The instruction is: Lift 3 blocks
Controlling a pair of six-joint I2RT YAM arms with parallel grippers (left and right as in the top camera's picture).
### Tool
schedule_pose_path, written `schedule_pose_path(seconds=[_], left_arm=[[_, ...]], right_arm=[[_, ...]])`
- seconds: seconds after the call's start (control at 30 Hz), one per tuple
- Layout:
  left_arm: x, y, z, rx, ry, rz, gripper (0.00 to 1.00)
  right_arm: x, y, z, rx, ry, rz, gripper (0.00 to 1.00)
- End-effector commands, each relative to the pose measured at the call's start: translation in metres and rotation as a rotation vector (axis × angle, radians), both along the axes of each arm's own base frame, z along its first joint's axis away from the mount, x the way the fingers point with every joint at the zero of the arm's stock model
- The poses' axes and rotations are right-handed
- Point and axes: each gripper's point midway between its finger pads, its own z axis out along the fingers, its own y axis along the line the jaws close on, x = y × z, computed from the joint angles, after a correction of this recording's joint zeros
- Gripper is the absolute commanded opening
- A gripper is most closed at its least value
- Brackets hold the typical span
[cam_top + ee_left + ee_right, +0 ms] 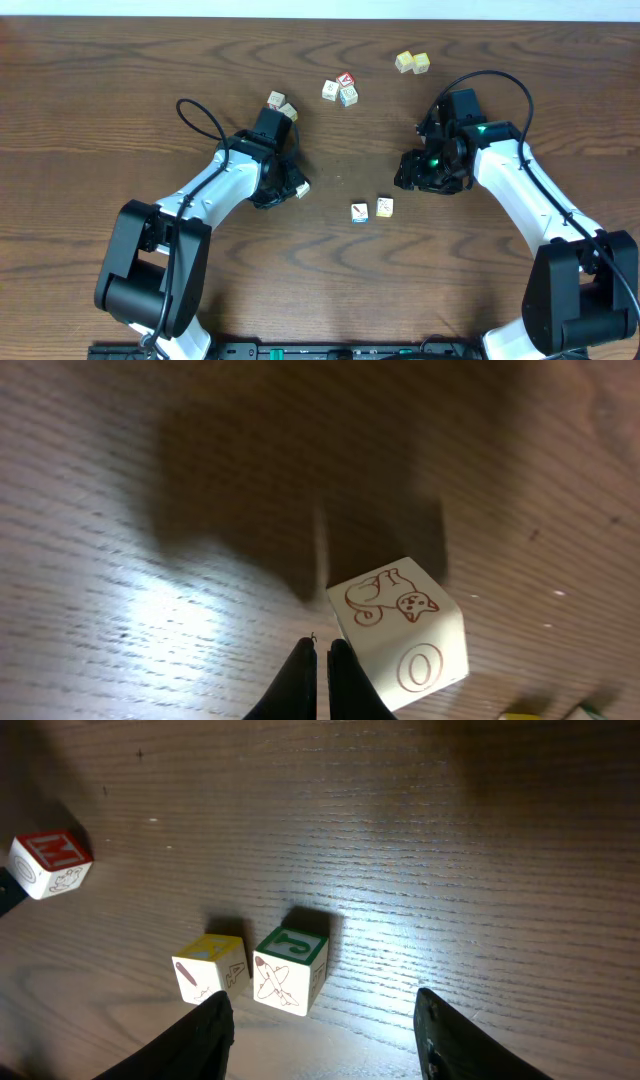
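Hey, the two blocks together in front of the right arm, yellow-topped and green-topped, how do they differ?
The yellow-topped block has a yellow top with no mark I can read; the green-topped block has a green-edged top with a letter J. The yellow-topped block's front face shows a pencil-like drawing; the green-topped block's shows an airplane. Both are small pale cubes lying flat on the table, side by side.
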Motion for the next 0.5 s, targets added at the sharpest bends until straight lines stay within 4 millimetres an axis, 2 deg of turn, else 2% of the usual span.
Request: schedule_pose_path(seconds=[0.0, 0.27, 0.47], left_arm=[[-0.001, -0.003, -0.005, -0.01, 0.009, 0.004, 0.07], [0.011, -0.001, -0.006, 0.01, -0.046, 0.004, 0.08], [0.028, -0.006, -0.004, 0.012, -0.145, -0.114, 0.07]], right_arm=[[-0.002, 0.009, 0.007, 0.0, -0.023, 0.026, 0.56], [-0.003, 0.008, 0.007, -0.001, -0.019, 0.026, 0.56], [-0.005, 0.008, 0.007, -0.003, -0.013, 0.027, 0.56]])
